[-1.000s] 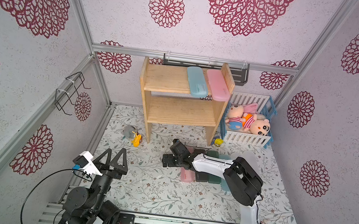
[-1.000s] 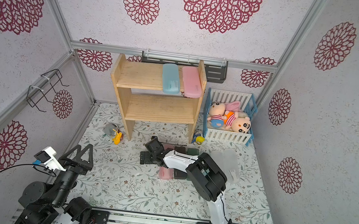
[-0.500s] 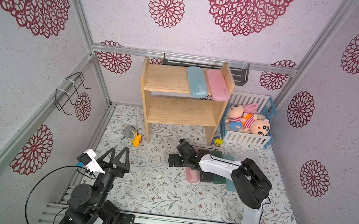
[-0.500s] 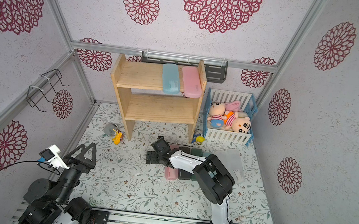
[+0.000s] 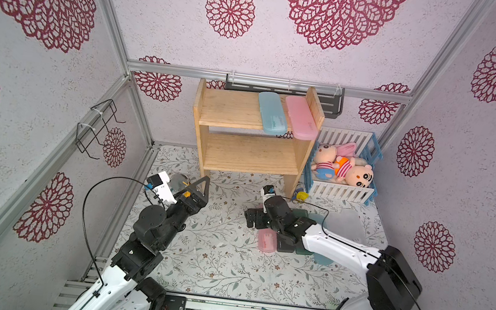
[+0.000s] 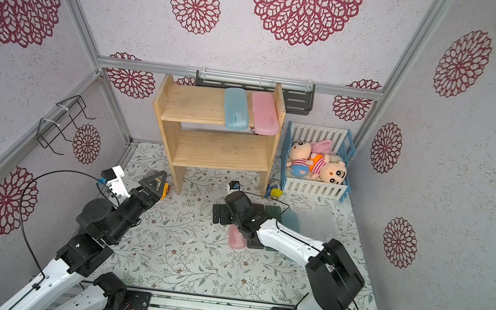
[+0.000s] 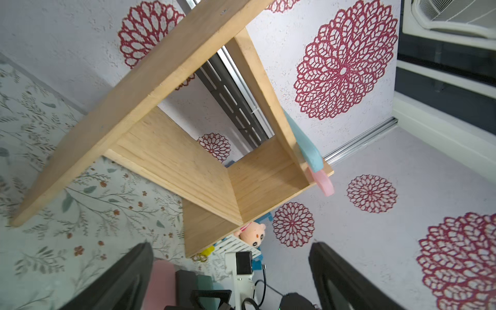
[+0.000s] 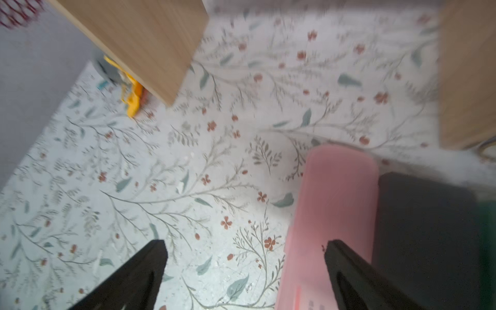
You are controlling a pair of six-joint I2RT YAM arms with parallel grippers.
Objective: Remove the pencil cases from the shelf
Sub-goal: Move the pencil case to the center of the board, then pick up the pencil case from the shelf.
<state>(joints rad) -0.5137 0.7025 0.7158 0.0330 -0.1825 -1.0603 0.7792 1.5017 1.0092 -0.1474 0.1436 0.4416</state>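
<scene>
Shelf [image 5: 249, 159] stands at twelve o'clock on the mat [image 5: 212, 254], blue case [image 5: 272, 113] and pink case [image 5: 299, 117] side by side at three o'clock on its top board. Left gripper [image 5: 194, 184], at nine o'clock, and right gripper [image 5: 253, 219], mid-mat at the edge of other cases [image 5: 266, 241] lying there, both gape empty.

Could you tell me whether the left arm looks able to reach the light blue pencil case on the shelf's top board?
Probably yes: the left gripper is open and faces the shelf, the light blue pencil case overhangs the top board's front edge, and nothing stands between them.
</scene>
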